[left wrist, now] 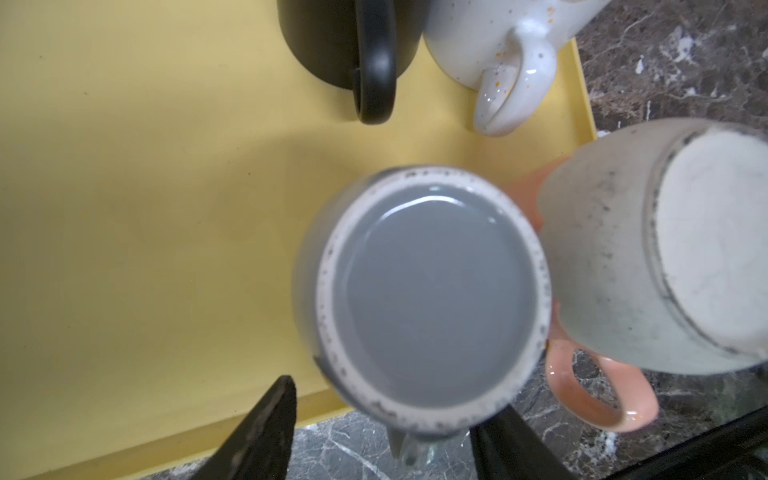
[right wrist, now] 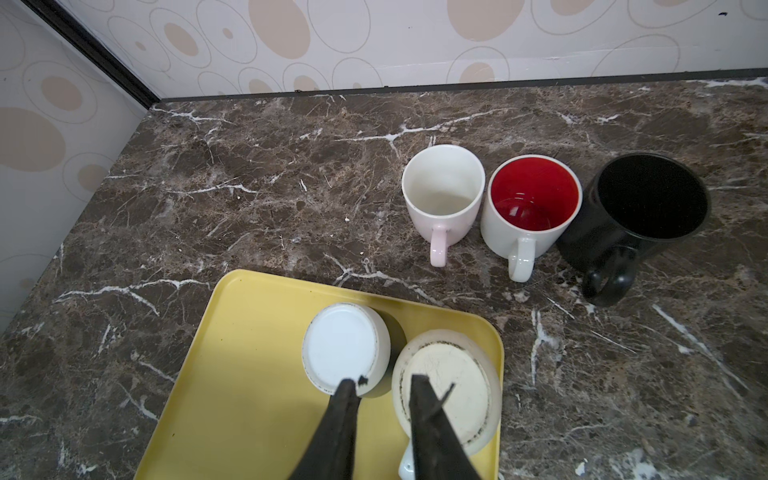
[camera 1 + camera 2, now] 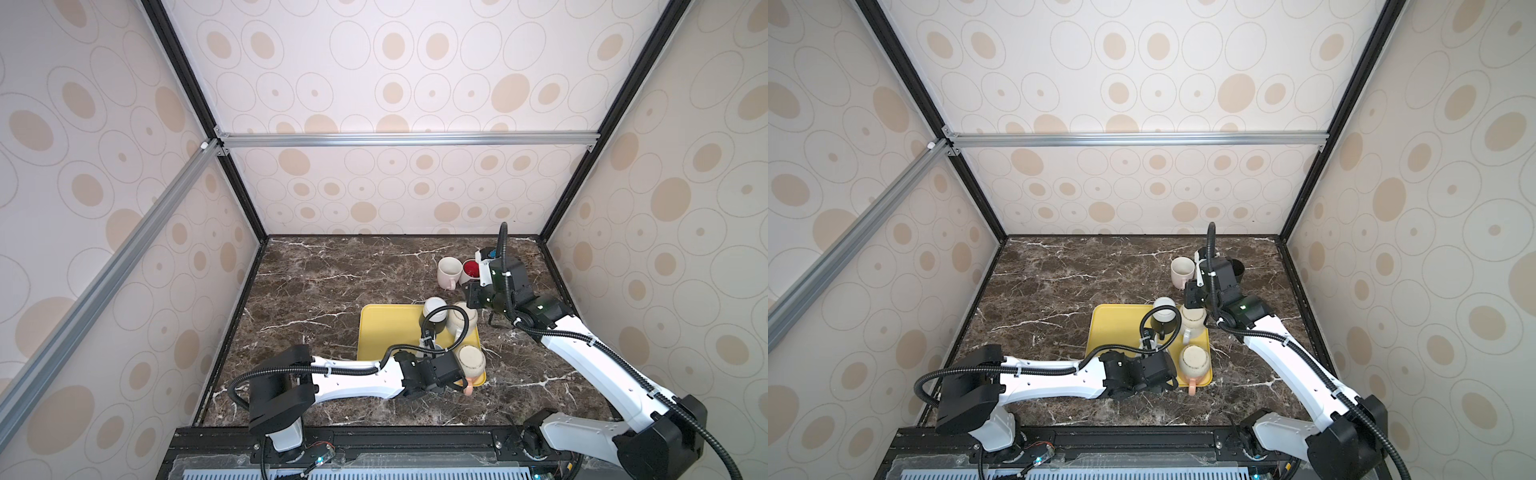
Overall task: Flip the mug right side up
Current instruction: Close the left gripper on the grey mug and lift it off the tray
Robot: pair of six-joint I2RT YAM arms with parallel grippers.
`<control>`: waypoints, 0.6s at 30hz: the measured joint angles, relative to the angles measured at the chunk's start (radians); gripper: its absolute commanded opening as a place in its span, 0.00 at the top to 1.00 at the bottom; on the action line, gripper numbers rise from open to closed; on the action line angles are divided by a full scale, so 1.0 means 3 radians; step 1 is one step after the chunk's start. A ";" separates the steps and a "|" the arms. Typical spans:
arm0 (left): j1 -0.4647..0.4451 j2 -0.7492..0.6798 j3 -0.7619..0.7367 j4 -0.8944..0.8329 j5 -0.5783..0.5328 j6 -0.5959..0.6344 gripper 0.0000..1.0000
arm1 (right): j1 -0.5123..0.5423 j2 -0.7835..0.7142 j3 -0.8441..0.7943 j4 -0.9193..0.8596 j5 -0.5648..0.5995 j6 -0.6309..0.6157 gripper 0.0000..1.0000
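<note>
1. While the left gripper (image 1: 388,409) stands with its jaws half spread on either side of an upside-down grey mug (image 1: 432,299), tray shows between one finger (image 1: 266,428) and the mug wall, so no grip is evident. The mug sits at about 6 o'clock on the yellow tray (image 3: 386,332), with its handle past the edge.
2. The right gripper (image 2: 384,384) hangs over the tray's 1 o'clock corner, jaws narrow and empty, above a black mug (image 2: 345,347) and a speckled mug (image 2: 446,382), both inverted.
3. The likeliest trouble is the pink-handled mug (image 1: 648,257), just beside the grey one toward 3 o'clock in the top views. A closing finger or the swing of the turn could push it off the tray corner.
4. The grey mug's handle lies between the jaws and may foul a finger. The glazed wall could also slip partway through the turn.
5. The grey mug is blurred and its mouth is unseen. The far fingertip is lost beneath it, and in both top views the left wrist covers it. Whether it touches the pink-handled mug cannot be told.
</note>
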 measured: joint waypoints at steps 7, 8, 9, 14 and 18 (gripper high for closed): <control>0.0000 0.0069 0.0001 0.0001 0.0025 0.0038 0.52 | 0.0000 -0.0018 -0.0018 0.0001 -0.0013 0.0001 0.75; 0.0000 0.0085 0.0004 -0.0001 0.0025 0.0046 0.54 | 0.0000 -0.0018 -0.0018 0.0001 -0.0014 0.0001 0.75; 0.0000 0.0103 0.0006 -0.0006 0.0024 0.0051 0.56 | 0.0000 -0.0018 -0.0018 0.0003 -0.0014 0.0001 0.75; 0.0000 0.0151 0.0006 -0.0034 0.0024 0.0084 0.61 | 0.0000 -0.0024 -0.0019 0.0003 -0.0013 0.0001 0.75; 0.0000 0.0151 0.0013 -0.0052 0.0020 0.0099 0.65 | 0.0000 -0.0037 -0.0032 0.0011 -0.0013 0.0001 0.75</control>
